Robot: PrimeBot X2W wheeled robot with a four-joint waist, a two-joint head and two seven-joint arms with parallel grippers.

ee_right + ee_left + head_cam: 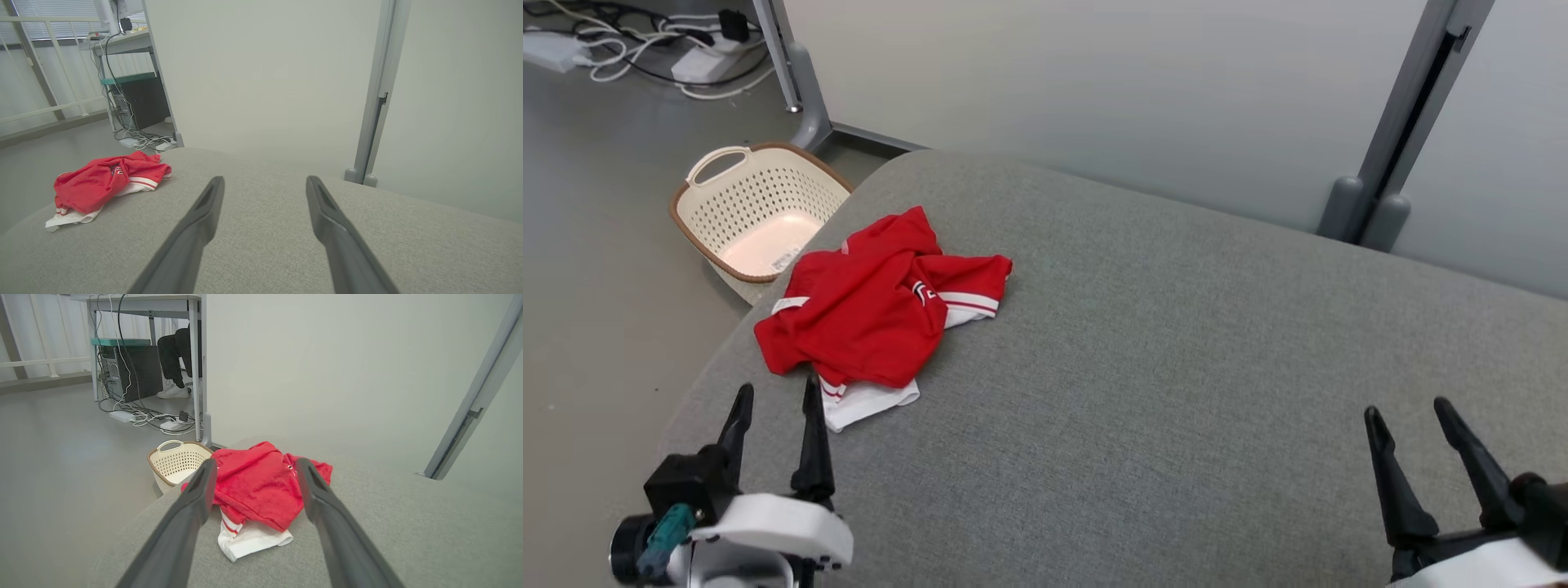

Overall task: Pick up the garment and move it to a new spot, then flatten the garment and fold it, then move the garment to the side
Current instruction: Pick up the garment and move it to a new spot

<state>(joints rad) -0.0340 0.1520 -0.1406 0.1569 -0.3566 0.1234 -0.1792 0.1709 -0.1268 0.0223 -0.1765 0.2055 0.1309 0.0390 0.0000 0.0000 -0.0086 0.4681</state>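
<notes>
– Looking for the red jersey (874, 314)? It lies crumpled at the left end of the gray desk (1176, 367), near the basket (768, 200) on the floor.
– Are the claws holding it?
– No. The left claw (777, 385) is wide and empty, just beside its near edge. The right claw (1406, 407) is wide too, well apart on the right.
– Will it be hard to lift?
– I think not. It looks soft, light and floppy. Pinch a thick red fold near the middle, so it won't slip.
</notes>
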